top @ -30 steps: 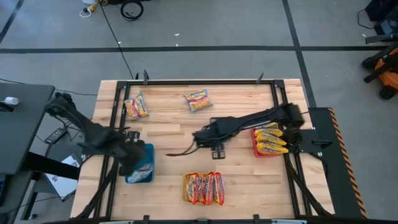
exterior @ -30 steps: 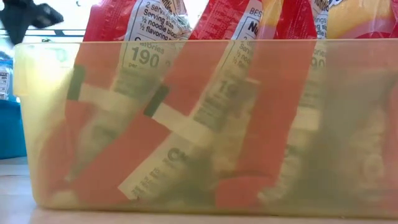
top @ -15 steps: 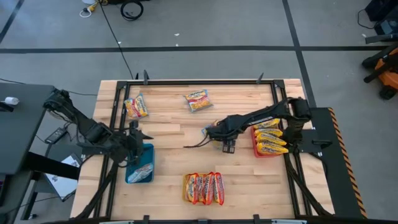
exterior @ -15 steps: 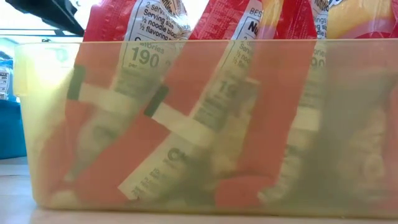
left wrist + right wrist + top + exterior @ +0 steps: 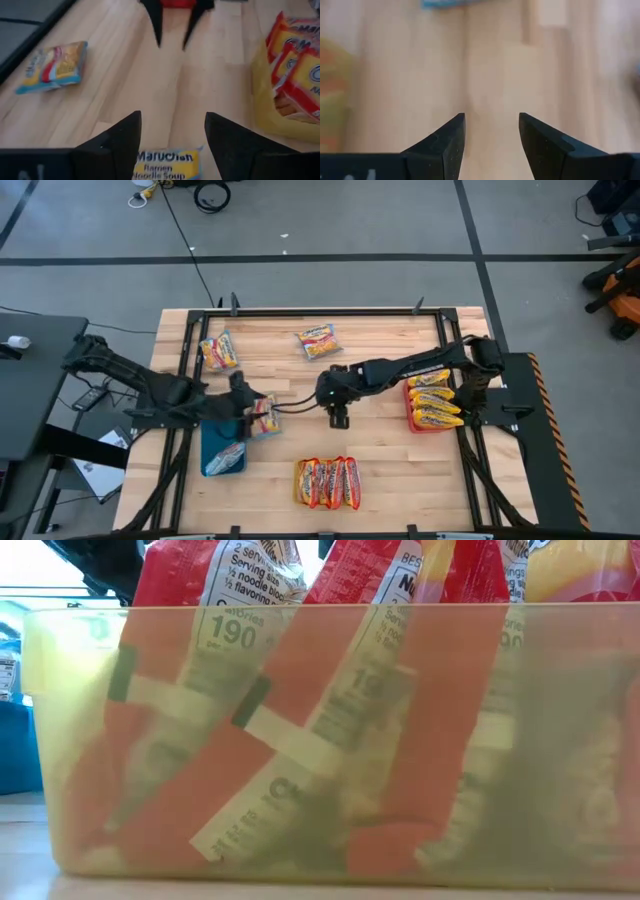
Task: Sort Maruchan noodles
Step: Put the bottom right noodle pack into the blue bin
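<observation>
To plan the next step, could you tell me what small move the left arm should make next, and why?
Probably ease down toward the Maruchan packet to grasp it. The left tool appears open and empty above the packet just beside the blue tray, and the right tool faces it across bare table, open and empty, which suggests a pick-up.

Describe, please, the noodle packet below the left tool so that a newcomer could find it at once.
From the blue tray on the wooden table's left side, look to its right edge. A yellow-orange Maruchan packet lies on the wood there, below the open left tool.
</observation>
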